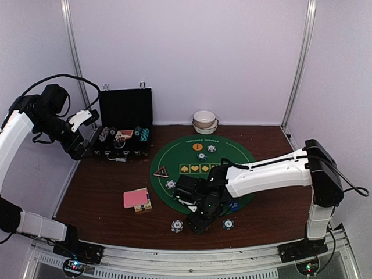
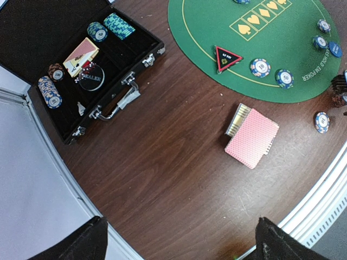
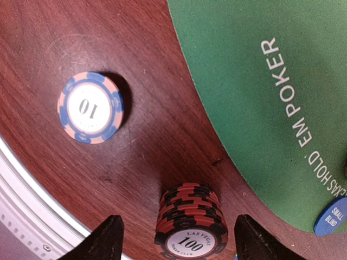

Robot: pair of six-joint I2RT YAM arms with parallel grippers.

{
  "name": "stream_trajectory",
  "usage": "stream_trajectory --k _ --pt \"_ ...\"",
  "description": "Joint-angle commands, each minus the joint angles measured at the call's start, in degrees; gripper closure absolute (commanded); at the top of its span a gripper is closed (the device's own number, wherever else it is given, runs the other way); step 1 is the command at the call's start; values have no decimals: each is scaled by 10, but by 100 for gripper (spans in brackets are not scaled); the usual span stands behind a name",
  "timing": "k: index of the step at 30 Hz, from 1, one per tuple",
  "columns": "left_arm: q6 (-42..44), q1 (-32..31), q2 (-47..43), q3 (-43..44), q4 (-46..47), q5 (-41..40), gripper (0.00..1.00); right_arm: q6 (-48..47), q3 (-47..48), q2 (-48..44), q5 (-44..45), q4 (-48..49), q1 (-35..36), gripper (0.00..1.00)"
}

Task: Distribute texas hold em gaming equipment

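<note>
Top camera sits high behind the bases, looking down and forward across the whole table (image 1: 104, 197). Left wrist camera is well up, gazing wide past the left gripper (image 2: 180, 230) at the case (image 2: 32, 27) and green mat (image 2: 217, 21). Right wrist camera hangs very near the wood, the right gripper (image 3: 178, 227) at the frame's bottom. All three share the mat's edge; the blue chip (image 3: 89, 107) beyond those fingers probably shows in every view.

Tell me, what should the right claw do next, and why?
Probably close the right gripper on the red-and-black chip stack: its open fingers straddle it with gaps either side, and it stands on the bare table just off the green mat.
</note>
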Motion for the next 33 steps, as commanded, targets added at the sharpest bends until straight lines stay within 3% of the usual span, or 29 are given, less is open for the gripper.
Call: stream_trajectory --k 1,6,22,28,33 --pt "6 3 -4 5 -2 7 2 -2 -11 9 7 7 1 28" --pt "6 3 -5 1 -2 8 2 -2 -15 10 11 10 -2 31" --pt "6 3 -7 -2 -1 5 2 -5 -3 -2 8 -4 -5 53" --pt "6 4 -6 -2 -1 4 2 -8 11 -8 15 -18 -6 71" --pt "6 3 -7 -2 -1 5 3 -15 31 -14 20 -37 -8 71"
